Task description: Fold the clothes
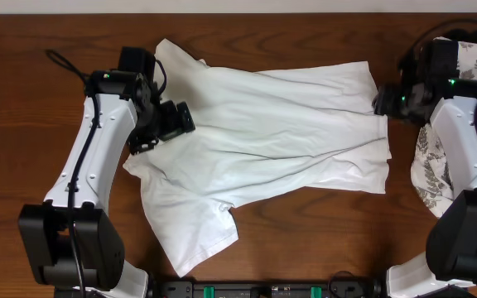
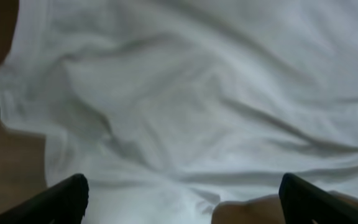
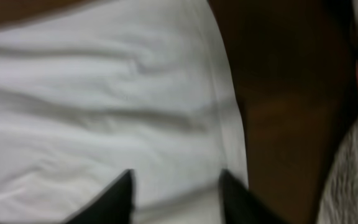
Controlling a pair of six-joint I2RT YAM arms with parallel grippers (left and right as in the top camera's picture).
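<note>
Our left arm (image 1: 98, 157) and right arm (image 1: 470, 153) flank the white T-shirt (image 1: 272, 141) spread on the table (image 1: 305, 248). Our left gripper (image 1: 172, 122) hovers wide open and empty over its left end. Our right gripper (image 1: 381, 103) hovers above the right hem, probably to lift it; it grips nothing.

Nothing legible anywhere: the plain white short-sleeved cotton T-shirt (image 1: 280, 141) shows only bare, creased fabric on its upturned side (both wrist views are too blurred for fine print), and the white cloth with grey fern-leaf print (image 1: 431, 170) bears leaves, not letters.
</note>
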